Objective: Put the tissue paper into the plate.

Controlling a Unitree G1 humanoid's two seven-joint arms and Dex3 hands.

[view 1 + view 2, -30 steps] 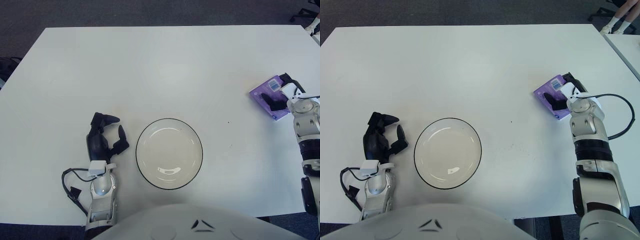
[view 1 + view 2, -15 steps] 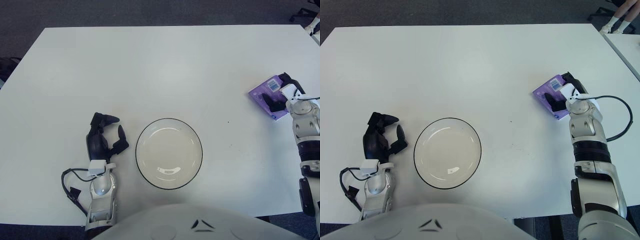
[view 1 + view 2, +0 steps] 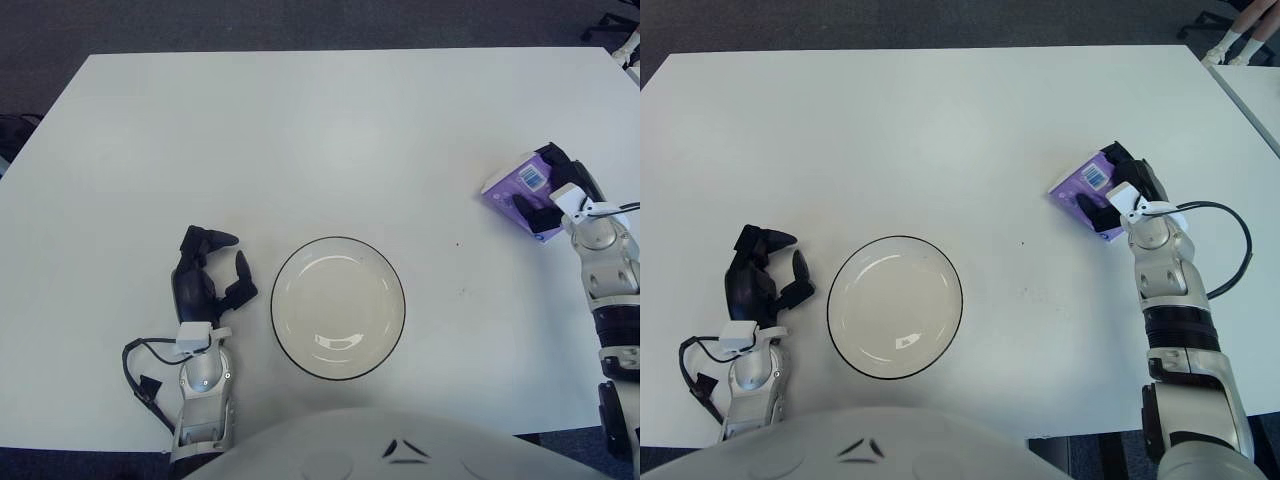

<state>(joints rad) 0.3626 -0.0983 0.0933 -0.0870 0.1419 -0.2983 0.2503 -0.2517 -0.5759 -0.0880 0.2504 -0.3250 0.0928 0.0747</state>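
A purple tissue pack with a barcode label is held in my right hand at the right side of the white table; it also shows in the right eye view. The fingers wrap around the pack, which is tilted and lifted a little off the table. A white plate with a dark rim sits empty near the table's front middle, well to the left of the pack. My left hand rests parked on the table left of the plate, fingers loosely curled, holding nothing.
The white table spans the view, with dark carpet beyond its far edge. A black cable loops beside my right forearm. Another white table corner stands at the far right.
My right hand has lifted the tissue pack and carried it left, toward the plate. The pack now tilts up. The left hand has not moved.
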